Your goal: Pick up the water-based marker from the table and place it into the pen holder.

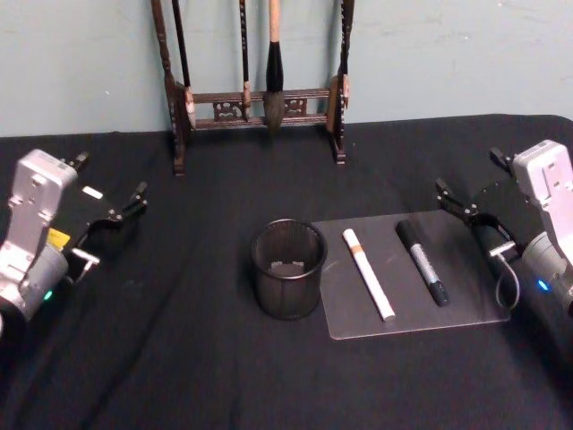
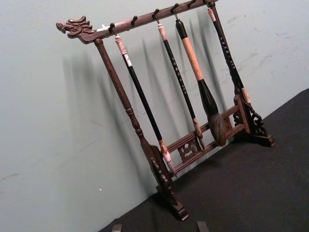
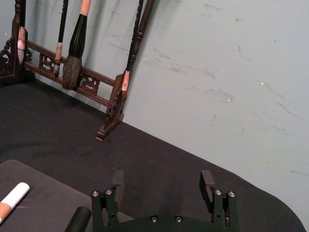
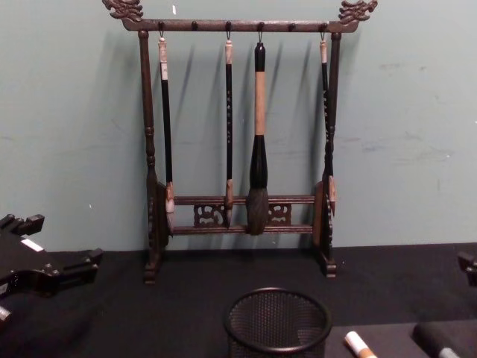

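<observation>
1. Black-clothed table [image 1: 179,358]: nothing is done yet. A white marker [image 1: 368,273] and a black marker [image 1: 423,262] lie on a grey mat [image 1: 470,278], just beside the pen holder [image 1: 286,269], which holds no marker.
2. The left gripper [image 1: 107,179] and right gripper [image 1: 468,170] hover well out at the sides, fingers spread, empty.
3. I cannot tell which marker is water-based.

black left gripper [image 1: 112,176], black right gripper [image 1: 469,170], grey housings [image 1: 548,179], possibly yellow label [image 1: 57,237]

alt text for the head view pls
A black mesh pen holder stands on the black table beside a grey mat holding a white marker and a black marker. The left gripper and right gripper sit open at either side, and a wooden brush rack stands behind.
</observation>
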